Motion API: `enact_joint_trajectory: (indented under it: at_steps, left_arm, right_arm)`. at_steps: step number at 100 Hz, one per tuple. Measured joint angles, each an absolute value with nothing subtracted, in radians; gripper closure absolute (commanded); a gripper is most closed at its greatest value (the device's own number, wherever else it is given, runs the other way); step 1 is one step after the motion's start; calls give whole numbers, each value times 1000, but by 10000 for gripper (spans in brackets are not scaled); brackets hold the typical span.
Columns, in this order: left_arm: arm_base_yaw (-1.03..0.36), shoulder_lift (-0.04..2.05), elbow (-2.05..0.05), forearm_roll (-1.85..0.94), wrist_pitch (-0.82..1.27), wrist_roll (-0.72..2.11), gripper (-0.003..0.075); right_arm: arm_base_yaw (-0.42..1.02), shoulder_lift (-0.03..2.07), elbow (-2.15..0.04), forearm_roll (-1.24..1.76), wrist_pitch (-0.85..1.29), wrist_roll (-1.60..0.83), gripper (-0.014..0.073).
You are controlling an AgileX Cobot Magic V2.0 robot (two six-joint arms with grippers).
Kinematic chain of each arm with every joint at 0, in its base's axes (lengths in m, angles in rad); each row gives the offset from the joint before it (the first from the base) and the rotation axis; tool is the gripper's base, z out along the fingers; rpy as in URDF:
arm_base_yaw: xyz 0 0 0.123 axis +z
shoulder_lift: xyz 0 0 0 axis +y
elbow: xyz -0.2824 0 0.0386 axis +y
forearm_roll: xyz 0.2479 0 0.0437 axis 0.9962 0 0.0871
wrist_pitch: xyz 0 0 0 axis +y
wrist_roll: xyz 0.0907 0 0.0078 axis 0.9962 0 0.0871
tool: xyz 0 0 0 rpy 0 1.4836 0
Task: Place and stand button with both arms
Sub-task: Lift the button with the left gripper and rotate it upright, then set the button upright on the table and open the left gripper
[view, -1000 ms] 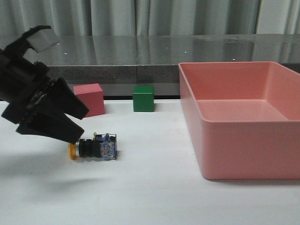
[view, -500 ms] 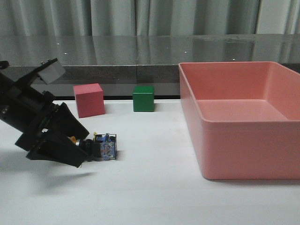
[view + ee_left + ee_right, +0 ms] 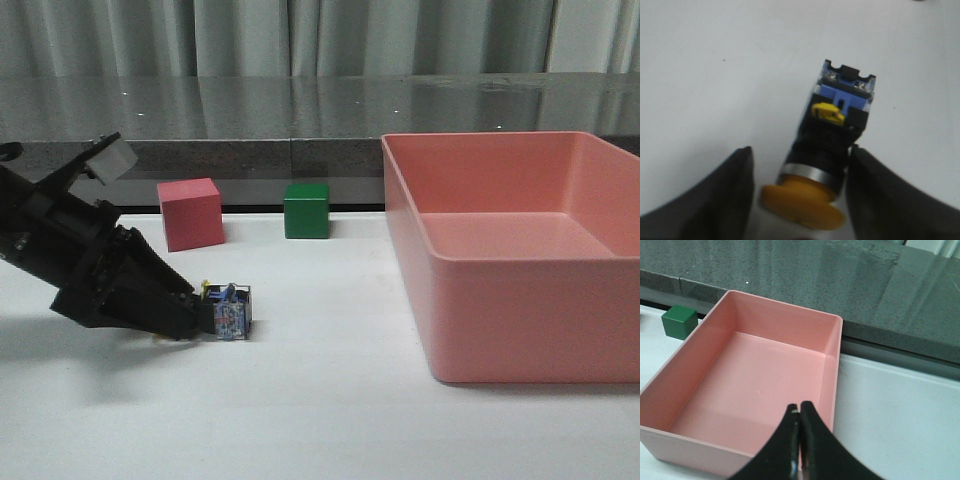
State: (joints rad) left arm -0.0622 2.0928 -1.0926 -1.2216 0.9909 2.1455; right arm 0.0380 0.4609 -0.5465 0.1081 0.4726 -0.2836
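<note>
Button [image 3: 827, 150] lying between parted left hand [image 3: 800, 195] fingers.

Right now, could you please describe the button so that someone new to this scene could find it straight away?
Start at the large pink bin on the white table and look left: the button lies on its side between the fingers of the left gripper. Unlike the pink cube and green cube behind it, it is slim, with a yellow cap, black body and blue base.

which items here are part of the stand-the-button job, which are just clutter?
In the job:
button, lying on its side
left gripper, open around it
right gripper, shut, in front of the bin

Lying about:
pink cube
green cube
pink bin
</note>
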Motion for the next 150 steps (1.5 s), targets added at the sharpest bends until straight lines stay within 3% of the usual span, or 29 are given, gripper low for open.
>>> enact_joint_trajectory:
  at_steps: [8,42,62,93,131,150]
  left_arm:
    - [-62,2095,-1093,-1213,1000,2147,740]
    - [-62,2045,-1140,-1064,1075,2122,740]
    - [-91,1885,-1292,-836,1077,1915,740]
    - [-343,1779,-1493,-48,1108,1354,740]
    - [-624,1890,-1496,549,1107,812,740]
    - [-681,1973,-1497,641,1111,715,740]
  right_arm:
    - [38,461,-547,108,473,-284,655]
    - [38,461,-547,108,465,-284,655]
    - [38,461,-547,108,463,-284,655]
    - [38,461,-547,108,453,-284,655]
    - [38,461,-547,108,451,-284,655]
    - [38,461,-547,108,451,-284,655]
